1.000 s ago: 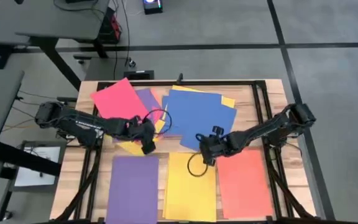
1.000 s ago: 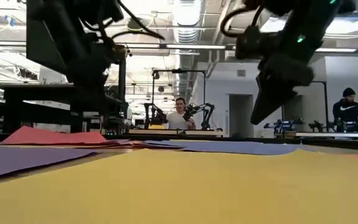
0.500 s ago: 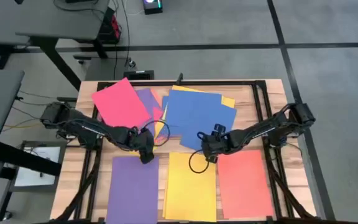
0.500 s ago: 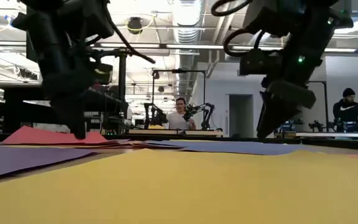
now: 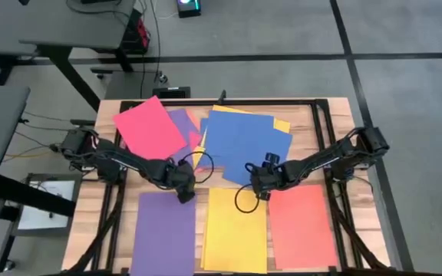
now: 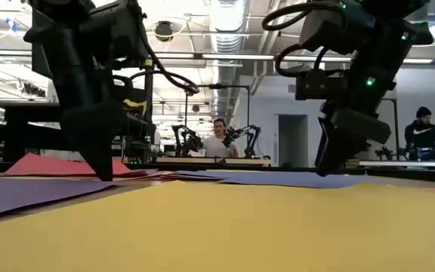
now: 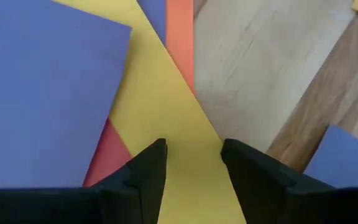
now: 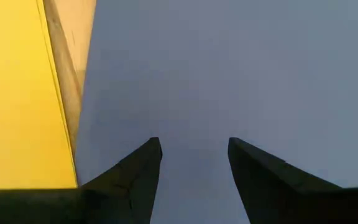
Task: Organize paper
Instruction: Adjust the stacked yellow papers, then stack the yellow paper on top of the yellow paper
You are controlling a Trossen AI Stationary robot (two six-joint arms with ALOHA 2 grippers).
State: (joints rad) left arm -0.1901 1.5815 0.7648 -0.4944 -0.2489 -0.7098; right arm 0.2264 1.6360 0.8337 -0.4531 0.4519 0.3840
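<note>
A loose pile of paper lies at the table's far side: a red sheet (image 5: 149,126), a purple one (image 5: 183,121), a big blue one (image 5: 244,138) and a yellow one (image 7: 160,118) sticking out beneath them. In a near row lie purple (image 5: 163,234), yellow (image 5: 235,230) and orange (image 5: 301,226) sheets. My left gripper (image 7: 193,149) stands open, low over the pile's yellow sheet, at the pile's near left corner (image 5: 186,188). My right gripper (image 8: 194,146) stands open, low over the blue sheet near its near edge (image 5: 252,178). My left gripper comes down slanting from the table's left, one finger (image 7: 148,165) at each side of a strip of the yellow sheet; I cannot tell whether it touches. My right gripper comes down slanting from the right over the blue sheet's near part (image 8: 191,99); I cannot tell whether it touches.
A strip of bare wood (image 8: 67,74) runs between the blue sheet and the near yellow sheet. A black frame (image 5: 324,130) borders the tabletop. Beyond the table, people sit at other robot stations (image 6: 217,140).
Both grippers have come down toward the pile. My left gripper has also gone toward the table's near edge, ending over the yellow sheet. The sheets lie as before.
</note>
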